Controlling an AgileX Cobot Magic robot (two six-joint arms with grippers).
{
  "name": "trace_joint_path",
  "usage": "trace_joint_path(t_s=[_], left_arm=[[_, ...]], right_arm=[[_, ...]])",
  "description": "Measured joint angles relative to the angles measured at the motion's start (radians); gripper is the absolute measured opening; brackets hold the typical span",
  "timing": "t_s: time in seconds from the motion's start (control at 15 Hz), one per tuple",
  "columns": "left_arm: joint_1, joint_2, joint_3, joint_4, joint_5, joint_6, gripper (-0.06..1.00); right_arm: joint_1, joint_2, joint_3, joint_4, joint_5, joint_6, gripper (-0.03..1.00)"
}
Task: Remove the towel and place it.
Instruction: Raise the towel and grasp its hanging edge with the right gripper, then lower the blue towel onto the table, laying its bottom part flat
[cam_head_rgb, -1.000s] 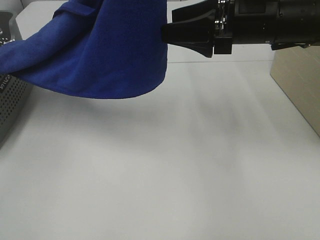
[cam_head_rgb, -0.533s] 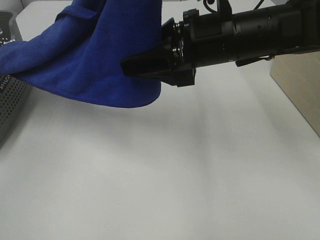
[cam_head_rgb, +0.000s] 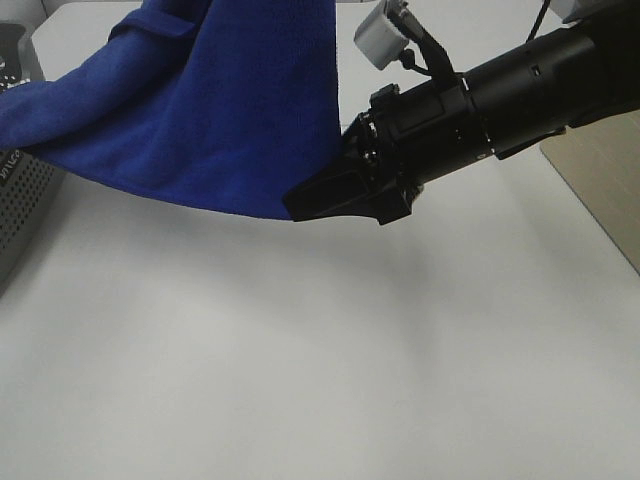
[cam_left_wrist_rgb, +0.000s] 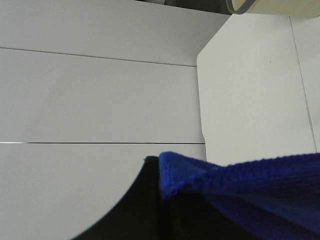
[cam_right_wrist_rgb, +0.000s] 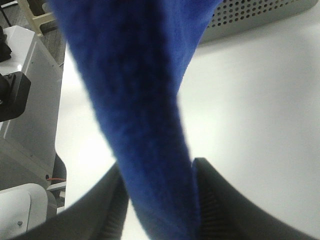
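Note:
The royal-blue plush towel (cam_head_rgb: 220, 100) hangs from above the frame and drapes left onto a perforated grey box (cam_head_rgb: 20, 200). My right gripper (cam_head_rgb: 300, 207) reaches in from the right to the towel's lower right edge. In the right wrist view a hanging fold of the towel (cam_right_wrist_rgb: 145, 125) runs between the two black fingers (cam_right_wrist_rgb: 100, 205), which stand apart on either side of it. My left gripper is out of the exterior high view. In the left wrist view the towel's hemmed edge (cam_left_wrist_rgb: 220, 175) is pinched between the closed black fingers (cam_left_wrist_rgb: 135, 210), which hold it up.
A white table (cam_head_rgb: 300, 360) spreads below the towel. A tan box (cam_head_rgb: 600, 180) stands at the right edge. A white cabinet (cam_right_wrist_rgb: 20, 100) shows in the right wrist view, beside the table.
My right gripper has swung down and left from beside the towel's upper right to its lower right edge, and the arm now slants downward. The towel hangs much as before.

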Motion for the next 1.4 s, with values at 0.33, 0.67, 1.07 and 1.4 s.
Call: trace_joint_path(t_s=[0.33,0.67,1.07,1.4], left_arm=[[0.0,0.0,0.0,-0.001,0.048,0.0,0.0],[0.0,0.0,0.0,-0.001,0.049,0.0,0.0],[0.0,0.0,0.0,-0.027,0.05,-0.004,0.0],[0.0,0.001,0.0,-0.103,-0.017,-0.443,0.0]], right_arm=[[0.0,-0.069,0.0,-0.05,0.002,0.086,0.27],[0.0,-0.069,0.0,-0.138,0.001,0.215,0.09],[0.0,-0.107,-0.003,-0.254,-0.023,0.498,0.0],[0.0,-0.235,-0.209,-0.793,0.046,1.181,0.0]])
